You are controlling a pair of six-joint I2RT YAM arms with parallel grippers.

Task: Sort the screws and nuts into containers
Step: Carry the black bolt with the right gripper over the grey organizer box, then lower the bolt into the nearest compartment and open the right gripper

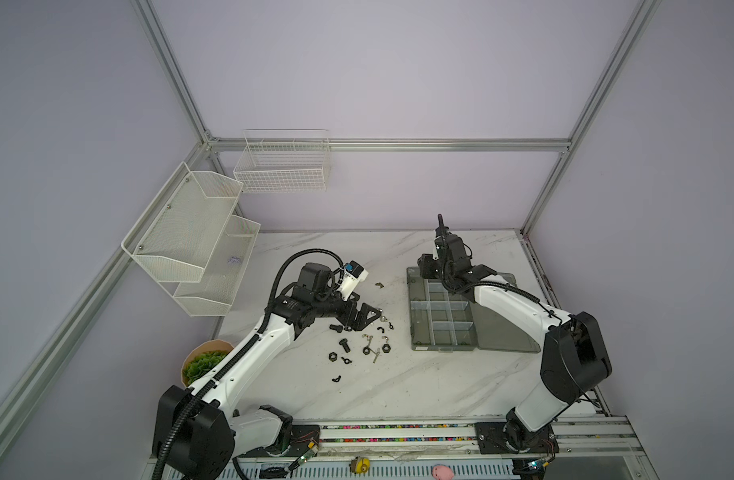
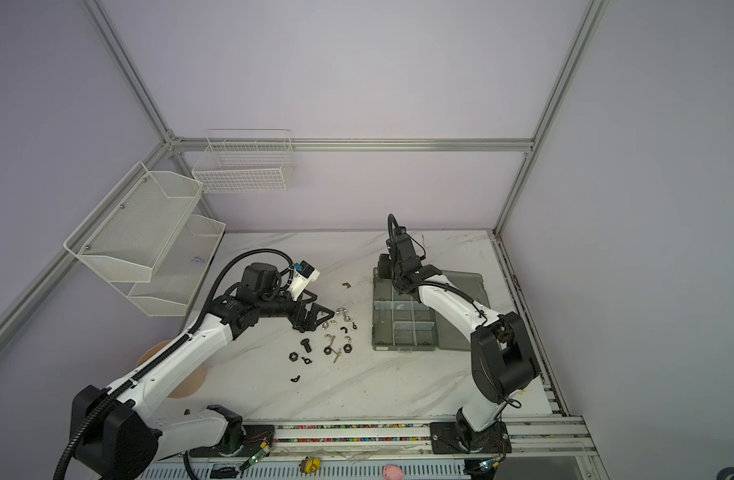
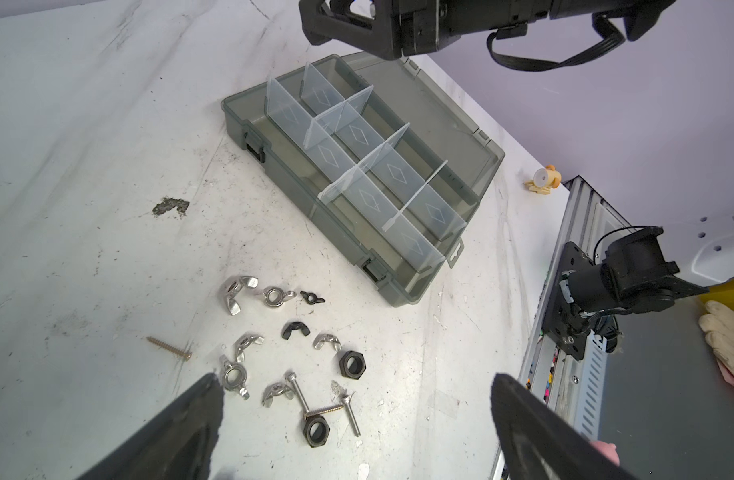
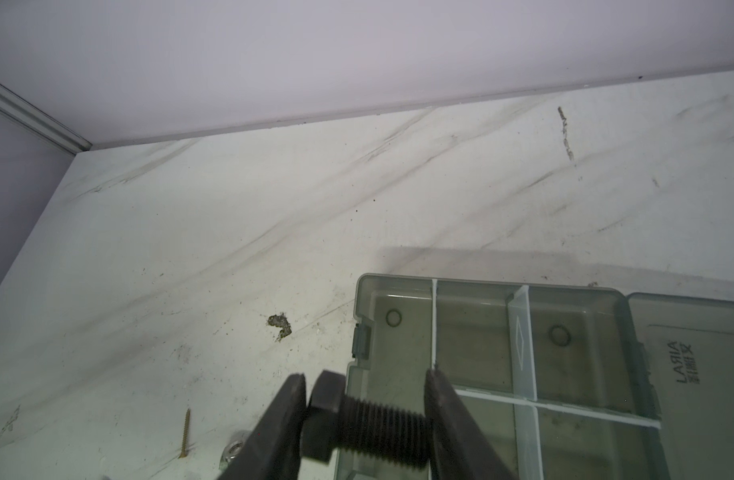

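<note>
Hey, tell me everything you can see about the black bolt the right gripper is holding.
The black bolt is short and thick, and looks like matte dark metal. It has a blocky head and a coarse threaded shank. It lies crosswise in the right gripper, pinched end to end between the fingers, with the head against one and the shank tip against the other. It hangs in the air at the far left corner of the open organizer box and appears to touch only the fingers.

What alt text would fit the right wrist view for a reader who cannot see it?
The right gripper grips a black hex-head bolt end to end between its jaws, at the edge of the open grey organizer box, whose visible compartments look empty. A brass screw lies on the white marble-look table nearby.
</note>
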